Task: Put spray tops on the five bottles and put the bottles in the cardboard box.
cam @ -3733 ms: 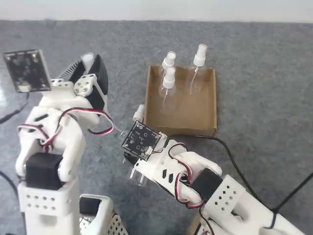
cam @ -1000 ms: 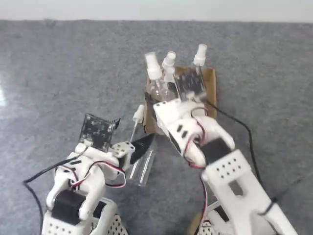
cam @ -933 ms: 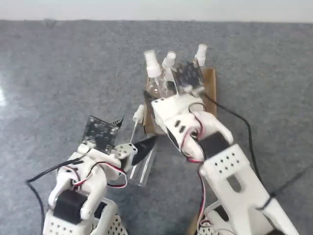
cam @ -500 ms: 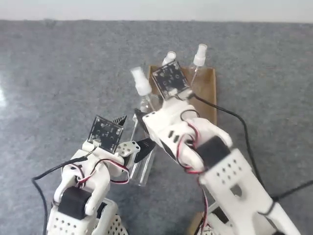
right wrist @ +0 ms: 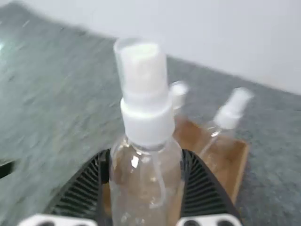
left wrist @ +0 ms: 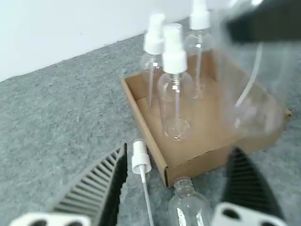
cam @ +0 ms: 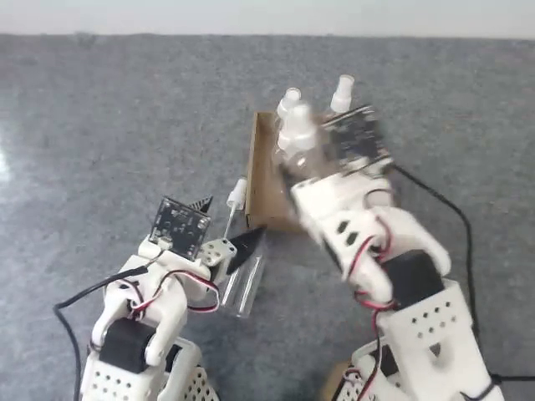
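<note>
My right gripper is shut on a clear bottle with a white spray top, held upright over the cardboard box. Three capped bottles stand in the box; the middle one is nearest. A capless bottle lies on the grey carpet just outside the box's near corner, and a loose spray top with its tube lies beside it. My left gripper is open above that capless bottle, its fingers either side of it and the loose top.
Grey carpet spreads wide to the left of the box. A black cable runs along the right arm, on the box's right side. The white wall rises behind the box.
The right arm has swung the capped bottle rightward, from the box's left edge to over the box. The left arm has come down and opened its gripper.
</note>
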Robot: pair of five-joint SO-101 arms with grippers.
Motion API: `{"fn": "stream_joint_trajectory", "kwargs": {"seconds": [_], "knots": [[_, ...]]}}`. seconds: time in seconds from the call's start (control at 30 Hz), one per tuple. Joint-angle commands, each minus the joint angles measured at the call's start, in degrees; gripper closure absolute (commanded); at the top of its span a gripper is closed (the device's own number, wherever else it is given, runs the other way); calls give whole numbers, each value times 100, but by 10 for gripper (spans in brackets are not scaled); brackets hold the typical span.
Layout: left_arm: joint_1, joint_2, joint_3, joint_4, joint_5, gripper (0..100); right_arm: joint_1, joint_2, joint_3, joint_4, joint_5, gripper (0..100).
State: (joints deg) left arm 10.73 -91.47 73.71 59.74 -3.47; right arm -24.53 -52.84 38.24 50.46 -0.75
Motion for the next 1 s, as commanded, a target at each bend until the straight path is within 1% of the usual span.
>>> {"fn": "stream_joint_trajectory", "kwargs": {"seconds": [0.0,0.1,0.2,0.33,0.67,0.8,0.97], "knots": [[-527,-62,-13,-290,-44,862,532,-180,730,-1209,255,992],[-1160,-62,-13,-501,0,991,787,-180,1486,-2255,404,992],[-1758,-62,198,-484,-26,987,1015,-171,1934,-2985,334,992],[-2154,-62,593,-738,-132,990,1077,-145,2154,-3600,299,992],[-2163,-62,725,-809,-193,989,1077,1640,1952,-4725,273,992],[-2163,-62,734,-809,-193,989,1077,2097,1952,-5156,-44,992],[-2163,-62,734,-809,-193,989,1077,2747,1952,-5675,-79,992]]}}
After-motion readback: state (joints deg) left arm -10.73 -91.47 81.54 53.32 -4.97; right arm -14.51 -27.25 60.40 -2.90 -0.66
